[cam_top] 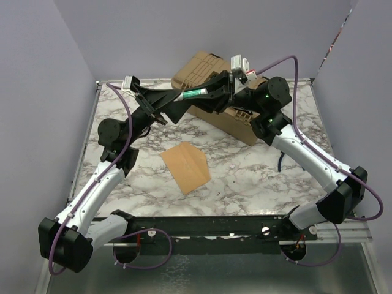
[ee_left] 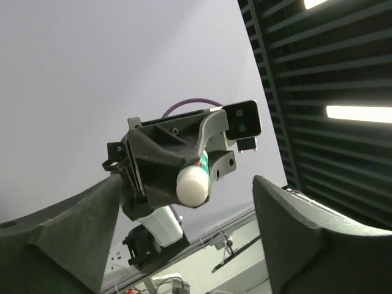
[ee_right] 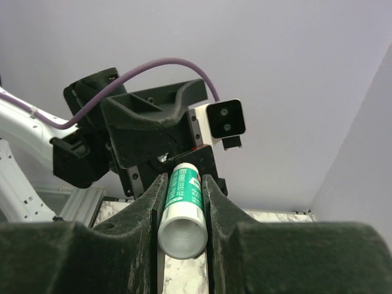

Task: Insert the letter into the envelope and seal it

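- One marble-patterned table [cam_top: 257,171], white veined with grey, carries the scene; two black-and-white robot arms rise from its near edge and meet above its far half.
- One envelope [cam_top: 185,166] of orange-brown kraft paper lies flat near the middle of the table, well apart from both arms. It is a skewed rectangle with one straight crease across it. The letter does not show as a separate sheet, and whether it is inside cannot be told.
- One glue stick [ee_right: 183,202], a smooth cylinder with a green printed label, is held in the air above the far half of the table. It has a rounded white end, and the end facing the right wrist camera is hollow.
- The right gripper [ee_right: 182,180] is clamped on the glue stick, with a black finger pressed against each side of the tube.
- The left gripper [cam_top: 177,107] faces it with its jaws spread wide. Its two matte fingers [ee_left: 61,233] stand well apart and hold nothing.
- One hard plastic case, tan and ribbed, sits against the far edge of the table, partly hidden behind the grippers.
- Two purple cables [cam_top: 125,110], one on each arm, loop along the white arm shells.
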